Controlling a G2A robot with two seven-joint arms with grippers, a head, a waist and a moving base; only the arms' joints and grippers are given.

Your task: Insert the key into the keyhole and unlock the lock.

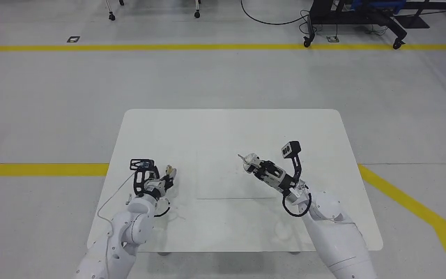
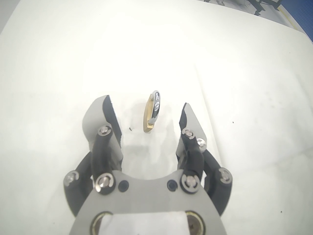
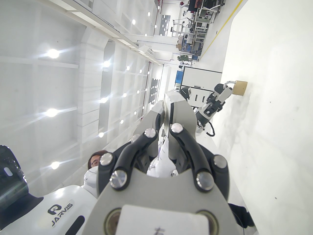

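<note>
Grey floor with yellow lines [image 1: 209,47] surrounds a white table [image 1: 230,132] with rounded corners. The lock [image 2: 151,113], a small brass padlock with a shiny steel shackle, stands on its edge on the near left part of the table. Marks show on the shackle's polished face, but they are too blurred to read.

The left gripper [image 2: 146,102] is above the lock with its fingers [image 2: 110,113] spread wide apart. In the left wrist view the lock shows in the gap between their tips and touches neither one. From the right wrist view, the brass body points away from that gripper and the shackle faces it.

The right gripper [image 1: 249,162] is over the middle of the table, well apart from the lock, and is aimed toward the left arm. Its fingers [image 3: 179,113] are pressed together on the key [image 1: 241,157], a thin metal piece whose tip sticks out past them in the top view. In the right wrist view the key is edge-on, little more than a sliver between the pads.
</note>
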